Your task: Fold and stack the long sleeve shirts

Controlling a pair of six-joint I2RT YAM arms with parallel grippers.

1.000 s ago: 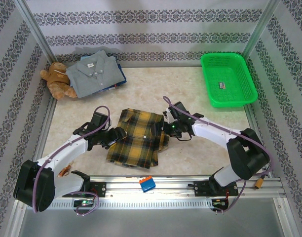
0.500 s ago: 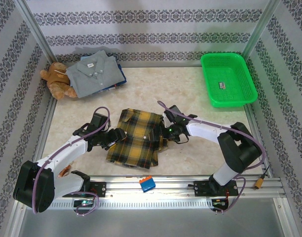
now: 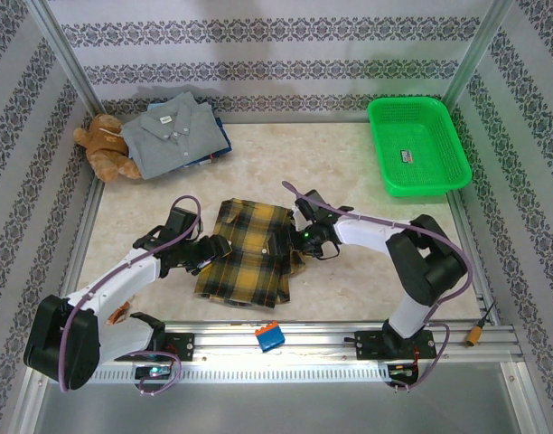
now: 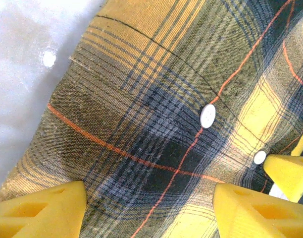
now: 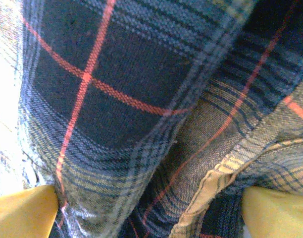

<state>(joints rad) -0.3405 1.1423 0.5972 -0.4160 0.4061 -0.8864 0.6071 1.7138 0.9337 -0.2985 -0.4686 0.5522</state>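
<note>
1. In front of me and at both sides stand white wallpaper walls (image 3: 285, 54) with grey ornamental bands running horizontally.
2. Two bare aluminium posts (image 3: 64, 63) rise slanted at the far corners, one left and one right.
3. I work on a pale beige table top (image 3: 285, 163) with a faint marble pattern.
4. A ribbed aluminium rail (image 3: 331, 339) closes its near edge, and a plain grey panel (image 3: 276, 407) lies just before it.
5. The light is bright and even, with soft shadows.

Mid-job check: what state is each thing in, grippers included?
Plaid shirt: partly folded, lying flat between the grippers, unstacked.
Grey shirt: folded, on top of the blue shirt, far left.
Blue shirt: under the grey one, edge showing.
Teddy bear: lying beside the grey shirt.
Green basket: upright, small dark item inside.
Left gripper: open, over the plaid shirt's left side.
Right gripper: open, plaid cloth between its fingers.
</note>
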